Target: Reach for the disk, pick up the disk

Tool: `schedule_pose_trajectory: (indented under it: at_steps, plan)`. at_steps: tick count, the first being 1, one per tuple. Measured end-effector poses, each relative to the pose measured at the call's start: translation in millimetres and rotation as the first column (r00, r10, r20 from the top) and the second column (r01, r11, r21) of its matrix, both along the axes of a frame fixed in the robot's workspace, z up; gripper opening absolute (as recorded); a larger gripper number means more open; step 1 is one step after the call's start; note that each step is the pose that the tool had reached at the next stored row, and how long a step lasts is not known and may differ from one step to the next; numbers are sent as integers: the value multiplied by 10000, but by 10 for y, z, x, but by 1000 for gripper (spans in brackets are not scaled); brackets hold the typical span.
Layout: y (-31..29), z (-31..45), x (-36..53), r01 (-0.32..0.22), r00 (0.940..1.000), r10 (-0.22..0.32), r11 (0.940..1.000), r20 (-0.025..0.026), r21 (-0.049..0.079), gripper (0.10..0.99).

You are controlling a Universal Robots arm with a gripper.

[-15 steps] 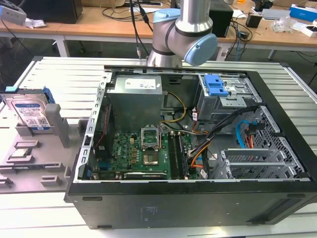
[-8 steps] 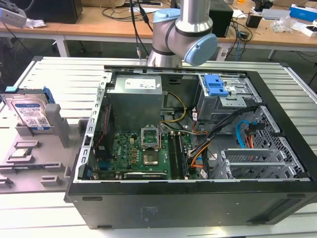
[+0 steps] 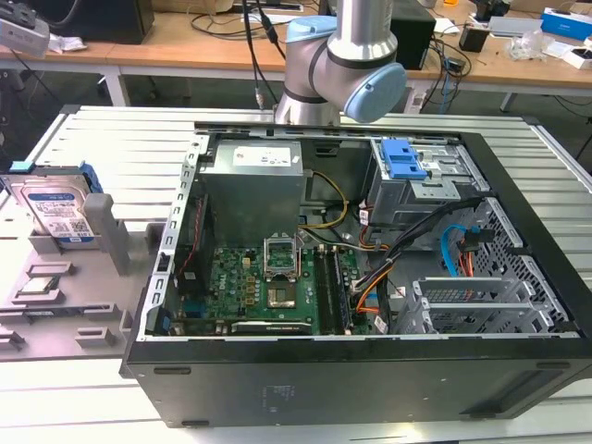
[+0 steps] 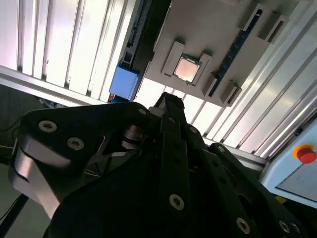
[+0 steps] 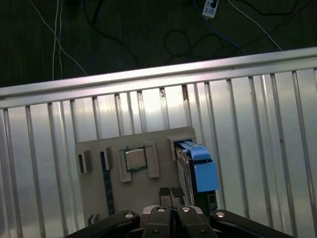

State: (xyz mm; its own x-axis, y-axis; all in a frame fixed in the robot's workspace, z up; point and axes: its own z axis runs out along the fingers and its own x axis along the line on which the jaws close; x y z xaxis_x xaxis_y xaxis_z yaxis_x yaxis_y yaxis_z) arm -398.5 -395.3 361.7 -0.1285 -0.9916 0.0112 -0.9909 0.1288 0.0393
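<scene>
Pincer (image 5: 171, 193) is being held pressed together, pinching nothing. Disk (image 5: 200, 168) is being propped on edge in grey holder (image 5: 133, 196), near pincer, off to one side, untouched. Judged stiff, weighty, shock-sensitive; opposite flat faces are being favoured for grasping.

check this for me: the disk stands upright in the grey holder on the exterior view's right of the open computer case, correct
Not quite. The disk does stand upright in the grey holder, but it sits on the exterior view's left of the open computer case, not the right, as the exterior view shows.
</scene>
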Motion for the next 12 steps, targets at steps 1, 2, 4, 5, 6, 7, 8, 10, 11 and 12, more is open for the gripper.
schedule_pose_trajectory:
  at_steps: [1,2,4,5,6,7,8,10,11,12]
  plan:
    - [0,0,0,0,10000,0,10000,0,0,106]
    - [0,0,0,1,10000,-1,10000,0,0,106]
    - [0,0,0,1,10000,-1,10000,0,0,169]
    - [0,0,0,2,10000,-2,10000,1,0,235]
    - [0,0,0,3,10000,-3,10000,1,0,235]
    - [0,0,0,4,10000,-4,10000,0,0,357]
    - [0,0,0,5,10000,-5,10000,1,0,478]
    - [0,0,0,6,10000,-6,10000,1,0,478]
    - [0,0,0,6,10000,-6,10000,1,0,545]
    - [1,-1,1,6,10000,-6,10000,2,1,545]
